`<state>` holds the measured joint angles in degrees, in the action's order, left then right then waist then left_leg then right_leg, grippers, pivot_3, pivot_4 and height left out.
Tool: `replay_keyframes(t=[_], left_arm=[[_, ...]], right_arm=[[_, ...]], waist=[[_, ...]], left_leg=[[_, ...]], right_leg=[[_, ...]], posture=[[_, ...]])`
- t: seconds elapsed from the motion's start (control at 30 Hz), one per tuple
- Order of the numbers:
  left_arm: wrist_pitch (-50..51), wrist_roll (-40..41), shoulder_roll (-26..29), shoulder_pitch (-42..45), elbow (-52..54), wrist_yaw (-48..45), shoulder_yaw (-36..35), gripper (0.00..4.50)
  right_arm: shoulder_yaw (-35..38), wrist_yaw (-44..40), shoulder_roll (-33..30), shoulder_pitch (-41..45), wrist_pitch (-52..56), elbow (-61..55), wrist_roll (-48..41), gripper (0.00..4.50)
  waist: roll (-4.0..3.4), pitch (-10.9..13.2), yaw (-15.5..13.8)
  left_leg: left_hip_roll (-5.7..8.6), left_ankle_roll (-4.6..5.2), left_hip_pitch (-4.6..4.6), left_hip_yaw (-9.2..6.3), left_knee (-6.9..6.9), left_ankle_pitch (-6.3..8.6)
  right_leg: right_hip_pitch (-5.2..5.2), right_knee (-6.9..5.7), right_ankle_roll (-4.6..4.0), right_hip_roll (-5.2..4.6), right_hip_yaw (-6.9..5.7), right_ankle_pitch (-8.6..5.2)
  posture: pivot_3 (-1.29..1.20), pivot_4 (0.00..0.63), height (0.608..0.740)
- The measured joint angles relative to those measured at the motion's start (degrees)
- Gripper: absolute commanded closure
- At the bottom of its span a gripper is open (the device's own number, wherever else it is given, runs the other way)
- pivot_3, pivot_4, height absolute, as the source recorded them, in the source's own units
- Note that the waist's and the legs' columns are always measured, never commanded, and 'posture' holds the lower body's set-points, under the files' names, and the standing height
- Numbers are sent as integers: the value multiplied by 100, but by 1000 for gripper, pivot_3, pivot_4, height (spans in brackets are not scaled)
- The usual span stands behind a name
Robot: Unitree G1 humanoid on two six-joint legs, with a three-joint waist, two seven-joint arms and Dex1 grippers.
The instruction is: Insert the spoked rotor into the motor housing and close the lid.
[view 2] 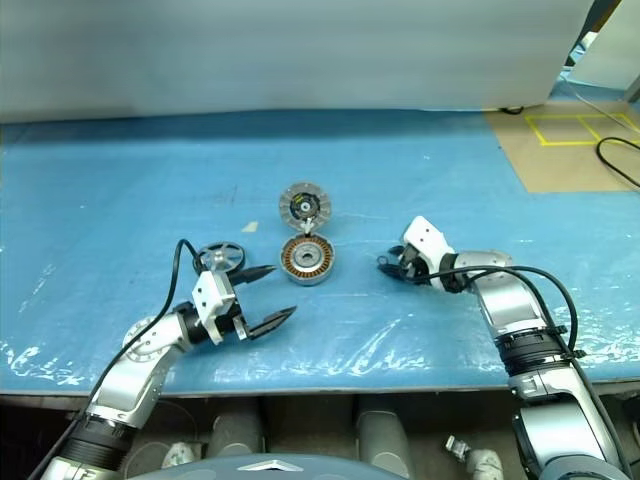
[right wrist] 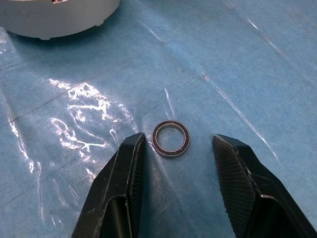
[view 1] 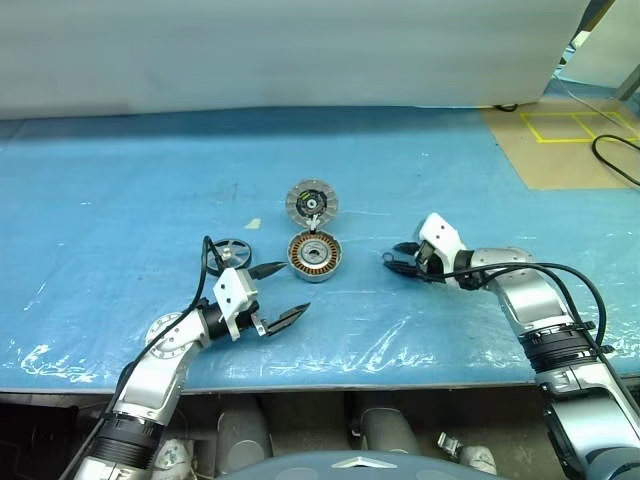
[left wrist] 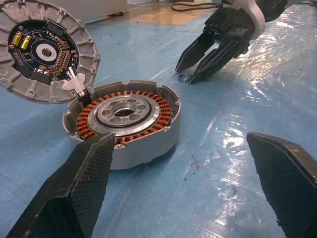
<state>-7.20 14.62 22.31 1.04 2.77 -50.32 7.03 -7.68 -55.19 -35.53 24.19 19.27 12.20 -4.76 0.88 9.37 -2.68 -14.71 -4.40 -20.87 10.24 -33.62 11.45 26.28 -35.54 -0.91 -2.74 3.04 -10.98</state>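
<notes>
- Right gripper (right wrist: 177, 148) spread, empty, its black fingers flanking a small dark-rimmed metal ring (right wrist: 171, 139) (flat on the blue table cover (right wrist: 257, 64)).
- Left gripper (view 1: 278, 296) spread wide, empty; round grey copper-wound motor housing (view 1: 315, 255) just ahead, segmented grey lid (view 1: 311, 203) swung open.

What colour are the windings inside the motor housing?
Copper-orange, ringing a silvery centre in the motor housing; clearest in the left wrist view.

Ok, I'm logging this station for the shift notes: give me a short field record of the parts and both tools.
motor housing: on the blue table, copper windings showing
lid: hinged open, beyond the housing
spoked rotor: flat on the table, left of the housing, not inserted
small ring: lying on the table, right of the housing
left tool: open, holding nothing, near the rotor
right tool: open, fingers either side of the ring, not gripping
</notes>
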Motion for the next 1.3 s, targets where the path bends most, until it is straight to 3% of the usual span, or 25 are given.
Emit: replay_keyframes(t=[0.27,0.37,0.47,0.5,0.83,1.07,1.3], left_arm=[[7,-13,2,3,0,-4,0,0],[9,-15,3,3,0,-4,0,0],[9,-16,4,4,0,-4,0,0],[9,-17,4,4,0,-3,0,0],[9,-14,35,13,0,-6,-16,0],[6,-14,42,74,-1,-10,-30,0],[8,-16,45,68,1,5,-40,0]], right_arm=[[-6,-10,0,-7,0,-7,8,2281],[-38,-13,0,-5,-34,-7,26,2838],[-106,-13,0,-5,-148,-7,80,3789],[-108,-12,-2,-5,-175,-6,96,3851],[-127,-149,38,84,-50,-143,-68,3851],[-101,-499,418,647,462,-1136,-807,3851],[-715,-411,1038,1055,574,-1122,-683,3851]], waist=[[0,0,1],[0,0,2],[0,0,4],[0,0,4],[-1,0,13],[-1,0,12],[-1,0,14]], left_leg=[[0,1,1,0,1,1],[0,1,3,0,2,1],[0,2,5,0,2,1],[0,2,6,0,2,2],[1,2,2,0,6,2],[1,0,2,0,26,0],[2,-15,-3,0,30,-8]], right_leg=[[0,0,1,0,0,-1],[-1,1,1,0,0,-1],[-3,1,1,0,0,-1],[-4,1,2,-1,0,-1],[2,2,2,-1,1,-1],[7,6,3,0,-2,-2],[8,14,7,0,-4,-4]], posture=[[0,150,740],[0,150,740],[0,150,740],[0,150,740],[0,150,740],[0,150,740],[0,150,740]])
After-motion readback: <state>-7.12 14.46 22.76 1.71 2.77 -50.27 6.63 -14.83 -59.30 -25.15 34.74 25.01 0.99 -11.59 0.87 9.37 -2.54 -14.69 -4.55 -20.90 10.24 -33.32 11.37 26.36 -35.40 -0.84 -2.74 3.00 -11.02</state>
